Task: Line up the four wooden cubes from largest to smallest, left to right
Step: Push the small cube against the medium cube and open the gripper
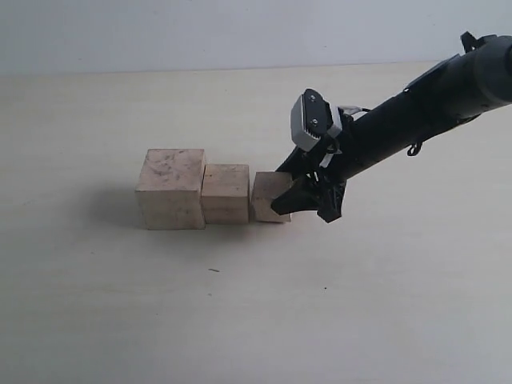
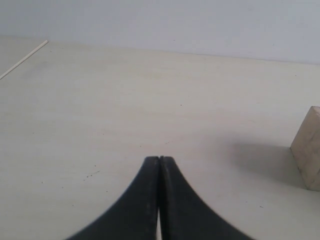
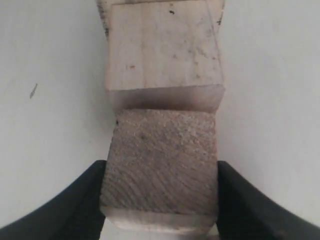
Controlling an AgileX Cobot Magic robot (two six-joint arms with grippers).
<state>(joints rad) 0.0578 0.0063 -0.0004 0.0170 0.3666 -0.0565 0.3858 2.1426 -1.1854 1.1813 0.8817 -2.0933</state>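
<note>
Gripping the third cube (image 3: 160, 170), the right hand (image 1: 286, 192) is closing its two black fingers (image 3: 75, 205) flat against opposite faces, at roughly half spread. The cube is sitting on the table (image 1: 256, 320), not lifted as far as I can tell.

Working outward in the exterior view: the held cube is lying at 3 o'clock of the second cube (image 1: 226, 193), touching it or all but touching. The second cube is pressing against the largest cube (image 1: 170, 188), which is at its 9 o'clock. The row is running 9 to 3, big to small. The right arm (image 1: 416, 112) is reaching in from 2 o'clock.

The left hand (image 2: 159, 165) is hanging well apart over bare table, fingers pressed together and holding nothing. One cube edge (image 2: 307, 147) is showing in its wrist view, probably the largest.

The smallest cube is not showing in any view, so its place is unknown.

Risks, as I am judging them:
- Fingers opening unevenly could be dragging the third cube askew or away from its neighbour.
- Any further push toward 9 o'clock could be shunting the second cube and the largest cube out of line, since they are butting together.
- The arm, pulling back low toward 2 o'clock, could be catching the cube's top edge.
</note>
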